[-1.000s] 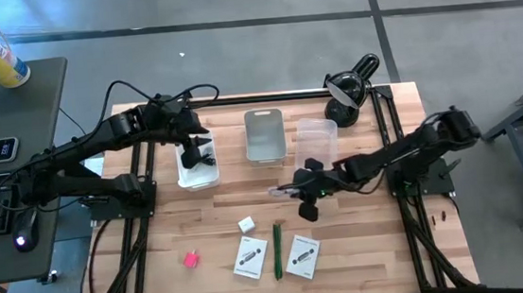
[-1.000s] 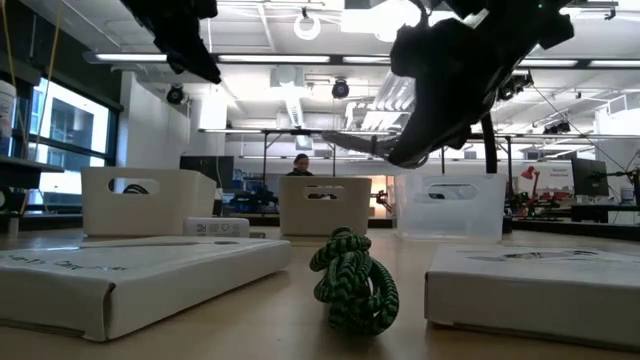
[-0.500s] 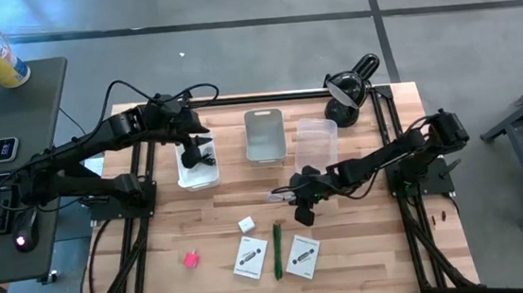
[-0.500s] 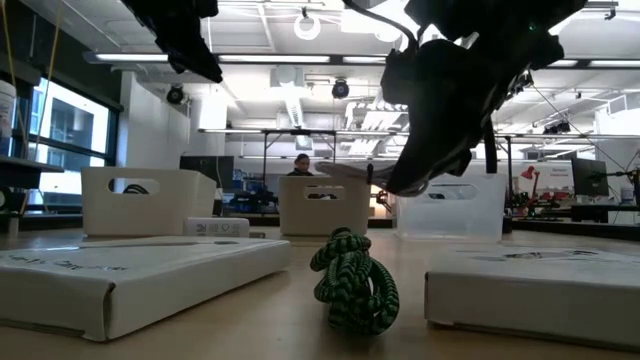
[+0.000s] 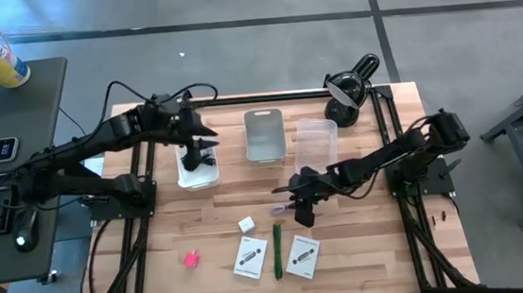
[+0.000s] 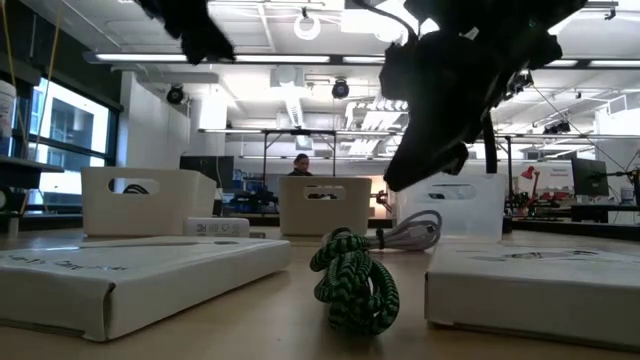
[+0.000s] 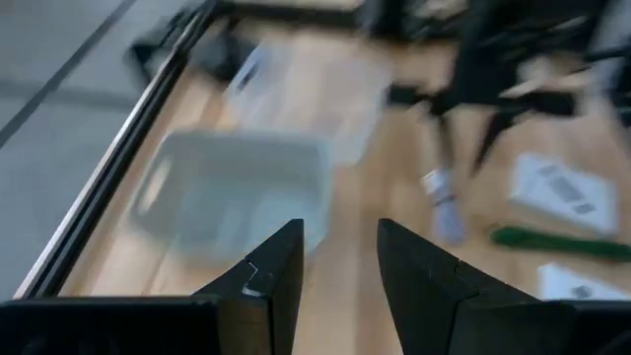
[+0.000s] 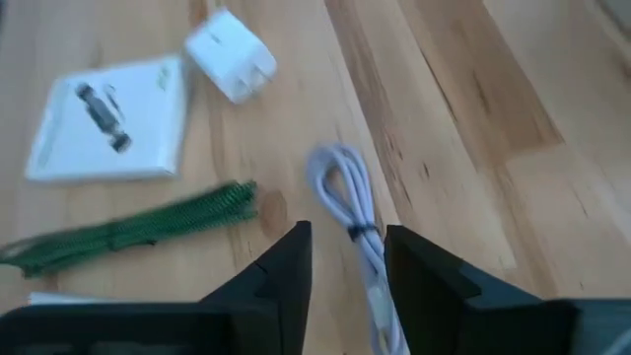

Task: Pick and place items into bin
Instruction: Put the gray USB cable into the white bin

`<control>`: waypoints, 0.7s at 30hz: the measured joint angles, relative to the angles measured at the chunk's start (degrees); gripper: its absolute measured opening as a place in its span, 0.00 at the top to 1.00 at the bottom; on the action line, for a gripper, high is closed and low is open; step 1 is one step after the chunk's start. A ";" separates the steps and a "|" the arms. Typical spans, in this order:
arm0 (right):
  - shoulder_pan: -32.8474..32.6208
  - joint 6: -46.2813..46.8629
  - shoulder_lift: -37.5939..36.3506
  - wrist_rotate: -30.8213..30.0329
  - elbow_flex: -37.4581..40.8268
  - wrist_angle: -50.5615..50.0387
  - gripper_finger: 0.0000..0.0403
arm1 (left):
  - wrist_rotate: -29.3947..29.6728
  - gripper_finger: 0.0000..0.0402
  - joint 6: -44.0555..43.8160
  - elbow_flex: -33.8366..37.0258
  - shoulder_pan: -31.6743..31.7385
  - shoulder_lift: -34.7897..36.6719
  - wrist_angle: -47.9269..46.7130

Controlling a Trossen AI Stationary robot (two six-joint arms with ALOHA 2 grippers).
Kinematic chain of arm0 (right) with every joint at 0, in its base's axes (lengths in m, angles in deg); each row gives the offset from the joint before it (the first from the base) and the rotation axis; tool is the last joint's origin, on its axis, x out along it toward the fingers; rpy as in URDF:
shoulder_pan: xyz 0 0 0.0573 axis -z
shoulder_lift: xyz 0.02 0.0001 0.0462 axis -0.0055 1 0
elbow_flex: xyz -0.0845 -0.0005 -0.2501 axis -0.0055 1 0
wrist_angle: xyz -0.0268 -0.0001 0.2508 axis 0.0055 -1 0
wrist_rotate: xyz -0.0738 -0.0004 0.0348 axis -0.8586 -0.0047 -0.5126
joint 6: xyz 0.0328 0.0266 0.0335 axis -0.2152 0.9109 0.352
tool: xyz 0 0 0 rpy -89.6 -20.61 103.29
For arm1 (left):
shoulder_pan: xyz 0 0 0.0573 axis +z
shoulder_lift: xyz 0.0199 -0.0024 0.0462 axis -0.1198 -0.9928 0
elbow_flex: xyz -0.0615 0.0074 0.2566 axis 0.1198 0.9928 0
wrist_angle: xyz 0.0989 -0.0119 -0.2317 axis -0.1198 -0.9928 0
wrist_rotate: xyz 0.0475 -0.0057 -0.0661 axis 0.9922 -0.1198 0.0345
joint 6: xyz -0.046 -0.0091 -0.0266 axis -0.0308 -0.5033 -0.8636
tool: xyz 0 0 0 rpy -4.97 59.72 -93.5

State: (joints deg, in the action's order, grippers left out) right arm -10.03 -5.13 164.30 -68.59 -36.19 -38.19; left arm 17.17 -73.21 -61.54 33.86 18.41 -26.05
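Observation:
My right gripper [image 5: 298, 204] [image 8: 347, 232] hangs open over the middle of the table, just above a pale coiled cable [image 8: 353, 207] [image 6: 410, 234] that lies flat on the wood. Its fingers stand on either side of the cable's near end without touching it. A green braided cord [image 8: 128, 237] [image 5: 277, 249], a white cube [image 8: 232, 54] [image 5: 247, 225], two white cards [image 5: 250, 257] [image 5: 302, 255] and a pink block [image 5: 191, 259] lie toward the near edge. My left gripper [image 5: 201, 144] [image 7: 340, 232] is open and empty above the white bin [image 5: 197, 174].
Three bins stand in a row at the far side: white [image 6: 150, 200], grey [image 5: 264, 135] and clear [image 5: 316, 140]. A black desk lamp [image 5: 351, 86] sits at the far right corner. A person [image 6: 300, 165] shows in the room beyond the table.
The pale cable hung level from my right gripper a second ago, sank with it, and now lies on the table below it, let go. The right gripper moved down and a little toward the near left. My left gripper has swung a little toward the right above the white bin.

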 joint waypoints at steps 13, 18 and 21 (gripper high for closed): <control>-1.98 -6.33 -11.49 -3.16 0.00 -0.35 0.70 | 11.68 0.71 4.87 0.00 -24.19 -8.31 14.27; -3.47 -9.26 -18.08 -4.87 0.00 -1.94 0.70 | 17.70 0.71 3.87 0.02 -28.27 -15.50 17.01; -4.33 -10.37 -21.98 -6.57 0.00 -3.13 0.70 | 18.58 0.71 3.68 -0.02 -29.57 -20.13 22.91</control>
State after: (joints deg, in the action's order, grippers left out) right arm -14.36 -15.50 142.32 -75.16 -36.19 -41.32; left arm 35.75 -69.53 -61.56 4.29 -1.73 -3.15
